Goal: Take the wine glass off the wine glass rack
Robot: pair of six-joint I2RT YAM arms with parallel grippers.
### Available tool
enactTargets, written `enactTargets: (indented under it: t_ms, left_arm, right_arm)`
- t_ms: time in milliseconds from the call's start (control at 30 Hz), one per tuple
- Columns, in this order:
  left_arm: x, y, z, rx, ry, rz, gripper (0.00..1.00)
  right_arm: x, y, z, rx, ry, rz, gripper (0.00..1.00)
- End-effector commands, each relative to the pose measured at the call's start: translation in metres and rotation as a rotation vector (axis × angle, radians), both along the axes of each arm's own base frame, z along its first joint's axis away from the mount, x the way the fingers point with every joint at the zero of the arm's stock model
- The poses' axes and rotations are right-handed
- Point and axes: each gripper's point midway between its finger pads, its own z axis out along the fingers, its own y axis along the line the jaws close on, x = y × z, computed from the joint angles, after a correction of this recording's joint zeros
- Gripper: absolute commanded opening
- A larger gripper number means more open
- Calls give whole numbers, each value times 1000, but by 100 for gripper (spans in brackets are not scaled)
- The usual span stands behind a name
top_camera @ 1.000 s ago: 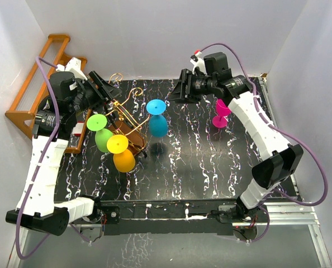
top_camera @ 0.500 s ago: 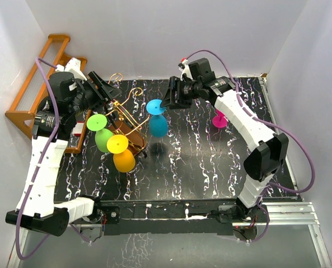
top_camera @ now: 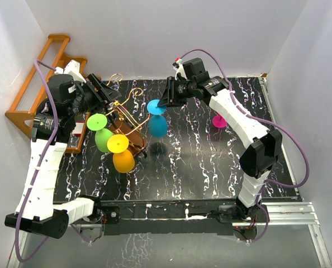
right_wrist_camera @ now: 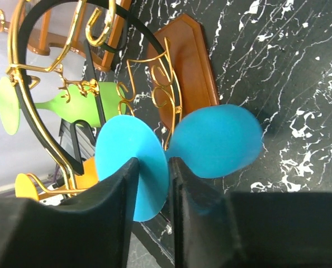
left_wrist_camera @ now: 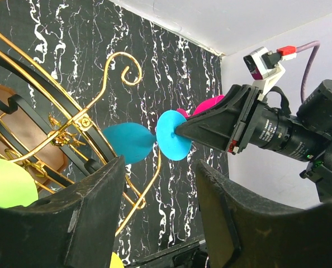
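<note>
Nearest you, the tabletop (top_camera: 210, 167) to the right of the wine glass rack (right_wrist_camera: 191, 72) is open as far as the pink glass (top_camera: 220, 120), so I judge the way out lies there. The blue wine glass (top_camera: 157, 125) hangs on the rack's right side, foot up and bowl down, stem about plumb. Your right hand (right_wrist_camera: 153, 164) is at the foot, fingers drawn to a narrow slit, and whether they bite I cannot tell. Farther off, at the rack's far-left wires, your left hand (left_wrist_camera: 160, 167) is half open and worse placed.

Wooden shelf (top_camera: 60, 39) (orange-brown, stepped) beside the black marbled table (top_camera: 210, 167).
</note>
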Motion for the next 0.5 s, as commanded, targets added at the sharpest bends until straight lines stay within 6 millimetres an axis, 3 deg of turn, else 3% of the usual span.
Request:
enactTargets:
  t_ms: [0,267,467]
  left_arm:
    - [-8,3,4,2,-18,6,51]
    - [-6,2,4,0,-19,7,50]
    - [-8,3,4,2,-17,10,50]
  right_arm:
    - [9,6,28,42,-97,-3,24]
    - [13,-4,42,30,-143,-60,9]
    - [7,2,60,102,-163,-37,8]
